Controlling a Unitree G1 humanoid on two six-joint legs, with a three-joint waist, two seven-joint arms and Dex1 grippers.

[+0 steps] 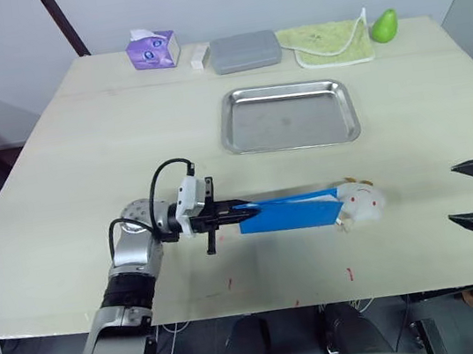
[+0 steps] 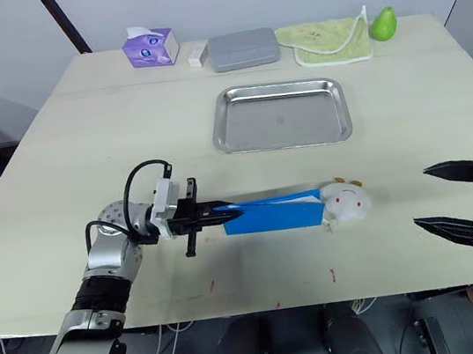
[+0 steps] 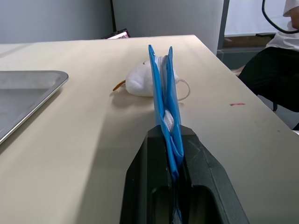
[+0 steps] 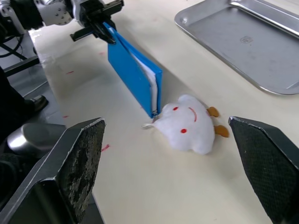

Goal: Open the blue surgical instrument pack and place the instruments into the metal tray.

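Observation:
The blue surgical instrument pack (image 1: 291,212) stands on its long edge on the table, near the front middle, with white lining showing along its top. My left gripper (image 1: 235,216) is shut on the pack's left end (image 3: 168,140). A small white plush charm (image 1: 360,201) with red marks lies touching the pack's right end. The metal tray (image 1: 289,116) sits bare behind the pack. My right gripper (image 2: 440,196) is open at the table's right front, apart from the pack (image 4: 135,74). The instruments are hidden.
Along the table's far edge stand a purple tissue box (image 1: 152,49), a small white block (image 1: 200,55), a grey rectangular case (image 1: 244,51), a white-trimmed green cloth (image 1: 328,42) and a green pear (image 1: 384,26). Red marks dot the front edge.

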